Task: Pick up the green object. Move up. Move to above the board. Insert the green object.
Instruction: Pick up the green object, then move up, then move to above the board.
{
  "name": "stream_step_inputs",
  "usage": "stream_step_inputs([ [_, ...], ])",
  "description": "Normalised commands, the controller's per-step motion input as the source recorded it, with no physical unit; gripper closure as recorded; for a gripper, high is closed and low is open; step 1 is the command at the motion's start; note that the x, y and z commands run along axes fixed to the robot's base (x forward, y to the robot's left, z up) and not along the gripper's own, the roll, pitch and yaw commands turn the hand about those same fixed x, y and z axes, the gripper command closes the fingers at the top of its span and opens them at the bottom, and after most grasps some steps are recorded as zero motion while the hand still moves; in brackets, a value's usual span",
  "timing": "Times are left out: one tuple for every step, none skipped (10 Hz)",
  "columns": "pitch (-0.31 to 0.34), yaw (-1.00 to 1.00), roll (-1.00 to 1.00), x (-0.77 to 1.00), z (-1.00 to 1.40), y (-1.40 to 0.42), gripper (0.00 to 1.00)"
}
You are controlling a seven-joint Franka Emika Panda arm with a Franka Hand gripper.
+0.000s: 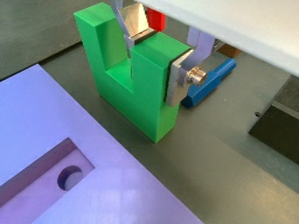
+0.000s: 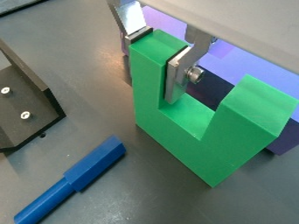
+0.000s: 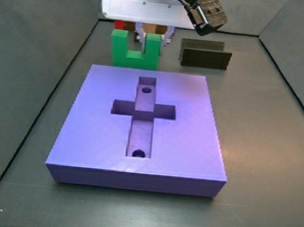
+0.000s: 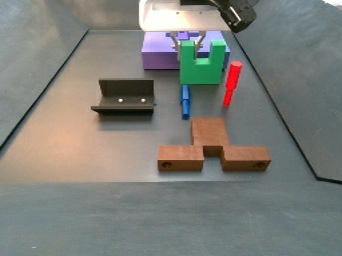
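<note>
The green object (image 1: 135, 87) is a bright green U-shaped block standing upright, prongs up, just beyond the board's far end; it shows in both side views (image 3: 130, 52) (image 4: 201, 68). My gripper (image 1: 153, 57) is shut on one of its prongs, a silver finger on each side, as a wrist view (image 2: 156, 57) shows. The block's base looks level with the floor. The board (image 3: 154, 126) (image 4: 160, 52) is a large purple slab with a cross-shaped recess and two round holes. It lies next to the block (image 1: 70, 192) (image 2: 239, 63).
A small red peg (image 4: 233, 82) stands beside the green block. A blue bar (image 4: 186, 98) (image 2: 76, 175) lies on the floor nearby. The fixture (image 4: 123, 97) (image 3: 207, 56) stands to one side. A brown block (image 4: 210, 148) lies farther off.
</note>
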Motion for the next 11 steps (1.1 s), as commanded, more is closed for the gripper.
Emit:
stream_step_inputs([
  [0.000,0.00,0.00,0.00,0.00,0.00,1.00],
  [0.000,0.00,0.00,0.00,0.00,0.00,1.00],
  [0.000,0.00,0.00,0.00,0.00,0.00,1.00],
  [0.000,0.00,0.00,0.00,0.00,0.00,1.00],
  [0.000,0.00,0.00,0.00,0.83,0.00,1.00],
  [0.024,-0.02,0.00,-0.05,0.80,-0.03,1.00],
  [0.036,-0.01,-0.05,-0.07,0.44,-0.03,1.00],
  [0.024,-0.01,-0.07,-0.05,0.25,-0.01,1.00],
  [0.000,0.00,0.00,0.00,1.40,0.00,1.00],
  [0.010,0.00,0.01,-0.01,1.40,0.00,1.00],
  [0.026,0.00,-0.03,-0.04,1.40,0.00,1.00],
])
